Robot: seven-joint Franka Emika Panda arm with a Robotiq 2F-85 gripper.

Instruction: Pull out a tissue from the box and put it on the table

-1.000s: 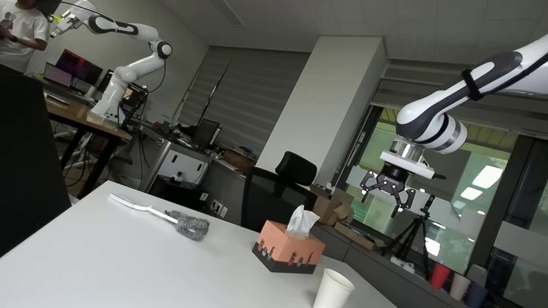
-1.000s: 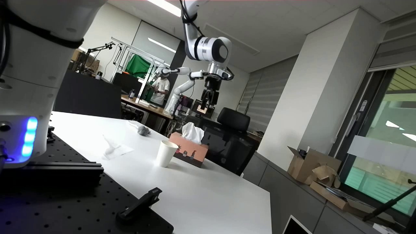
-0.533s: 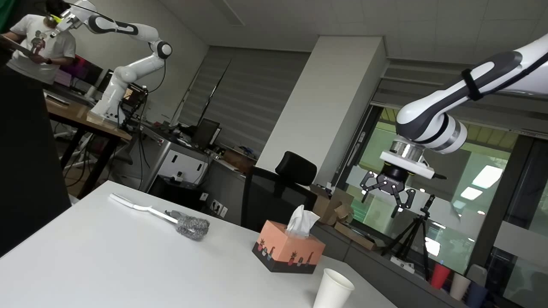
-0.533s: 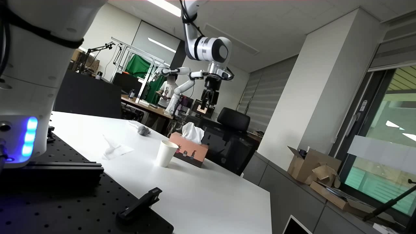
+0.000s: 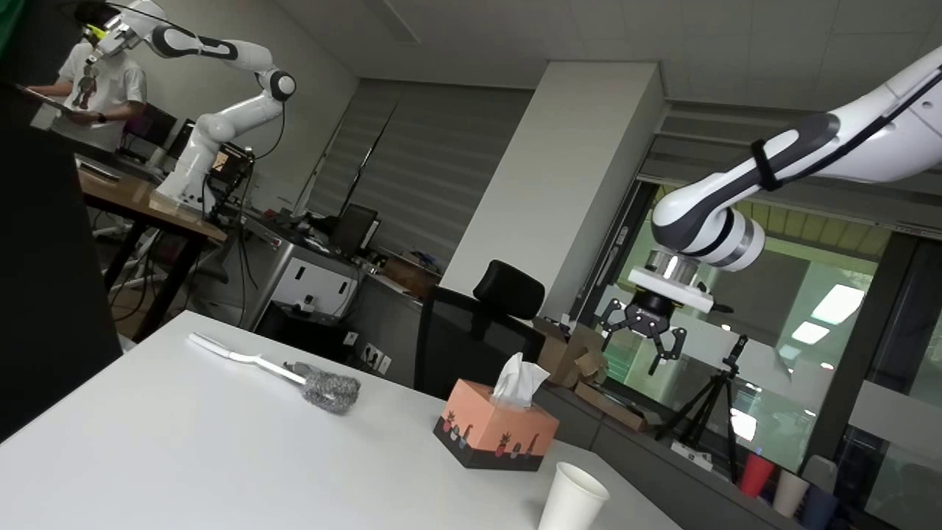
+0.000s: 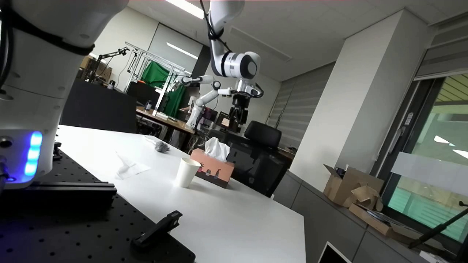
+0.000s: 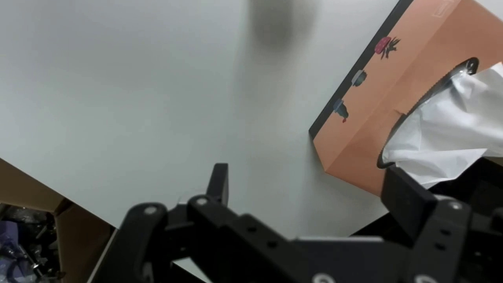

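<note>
White bench (image 6: 234,223) — loose tissue (image 6: 131,170), paper cup (image 6: 187,172), salmon-pink tissue box (image 5: 498,429) with tuft (image 5: 519,379) poking up; tool (image 5: 628,360) hanging above — spread wide.

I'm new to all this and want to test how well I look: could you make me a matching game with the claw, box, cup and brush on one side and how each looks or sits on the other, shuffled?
Things
1. Claw
2. Box
3. Cup
4. Brush

Looks or sits
A. White all over, standing upright
B. Raised in the air, spread open
C. Lying down, grey and bushy at one end, white handle
D. Salmon-pink sides, dark base, white tissue poking out of the top

Right pairs: 1-B; 2-D; 3-A; 4-C
</note>
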